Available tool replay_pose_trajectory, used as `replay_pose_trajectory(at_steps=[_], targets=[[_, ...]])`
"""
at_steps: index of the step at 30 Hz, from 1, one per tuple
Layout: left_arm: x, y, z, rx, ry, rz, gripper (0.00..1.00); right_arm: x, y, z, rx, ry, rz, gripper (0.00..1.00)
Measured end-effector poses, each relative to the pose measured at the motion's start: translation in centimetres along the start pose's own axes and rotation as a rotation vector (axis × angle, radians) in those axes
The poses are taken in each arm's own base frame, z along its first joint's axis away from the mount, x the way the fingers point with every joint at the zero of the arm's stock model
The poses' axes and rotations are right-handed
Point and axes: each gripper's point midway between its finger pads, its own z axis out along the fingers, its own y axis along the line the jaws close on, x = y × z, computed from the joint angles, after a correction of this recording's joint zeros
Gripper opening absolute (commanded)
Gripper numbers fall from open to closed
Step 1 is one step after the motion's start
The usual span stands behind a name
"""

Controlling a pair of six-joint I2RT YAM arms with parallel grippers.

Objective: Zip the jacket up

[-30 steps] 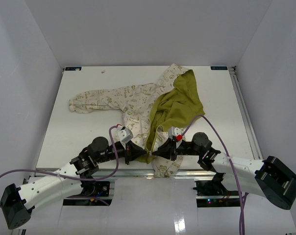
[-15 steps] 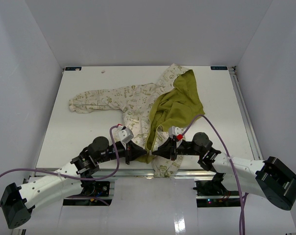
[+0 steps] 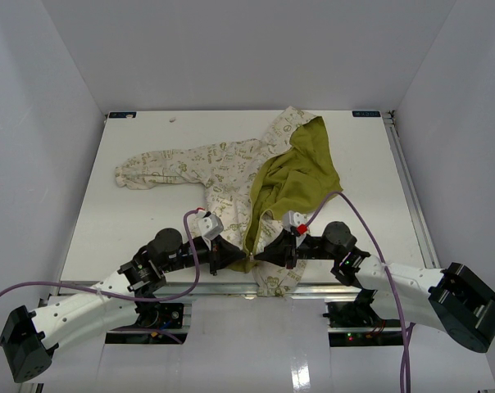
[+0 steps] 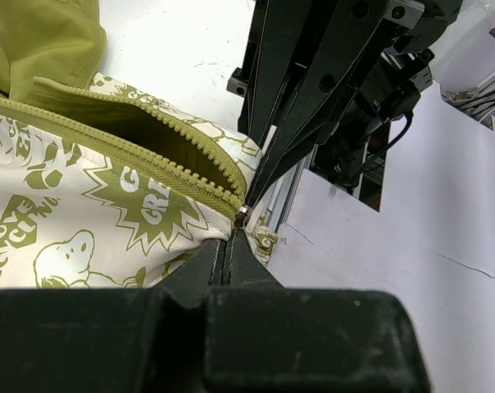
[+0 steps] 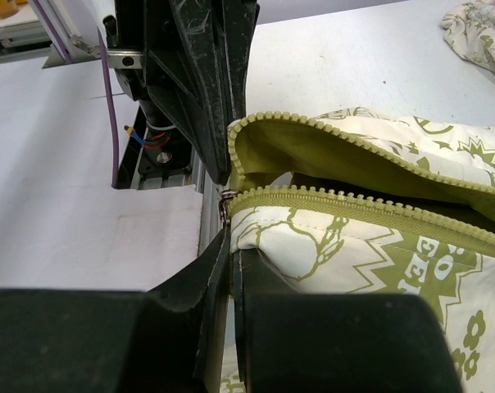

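Note:
The jacket (image 3: 231,168) lies on the table, cream with a green print, its olive lining (image 3: 301,176) folded open at the right. The zipper is open along the front, and its two sides meet at the near hem. My left gripper (image 3: 231,260) is shut on the jacket's hem just left of the zipper's bottom end. In the left wrist view (image 4: 231,237) its tips pinch cream fabric right below the metal slider (image 4: 242,215). My right gripper (image 3: 260,255) is shut on the hem on the other side. In the right wrist view (image 5: 231,246) its tips pinch fabric below the slider (image 5: 228,201).
The two grippers face each other tip to tip at the table's near edge (image 3: 190,284). The jacket's sleeve (image 3: 149,170) stretches left across the table. White walls close in the sides and back. A purple cable (image 3: 346,205) loops above the right arm.

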Motion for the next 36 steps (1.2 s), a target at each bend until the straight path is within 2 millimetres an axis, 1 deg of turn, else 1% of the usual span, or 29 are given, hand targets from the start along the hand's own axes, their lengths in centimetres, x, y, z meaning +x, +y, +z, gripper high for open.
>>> replay_pose_trajectory(at_steps=[7, 16, 27, 36], targets=[[0.1, 0.0, 0.1, 0.005, 0.006, 0.004, 0.00, -0.3, 0.0, 0.0, -0.001, -0.011, 0.004, 0.08], [1.1, 0.1, 0.4, 0.012, 0.042, -0.004, 0.00, -0.4, 0.1, 0.0, 0.002, -0.013, 0.018, 0.08], [1.6, -0.1, 0.7, 0.026, 0.061, -0.004, 0.00, -0.9, 0.0, 0.1, 0.006, -0.026, 0.009, 0.08], [1.9, -0.1, 0.8, 0.021, 0.072, -0.005, 0.00, -1.6, -0.4, 0.3, 0.025, -0.036, 0.004, 0.08]])
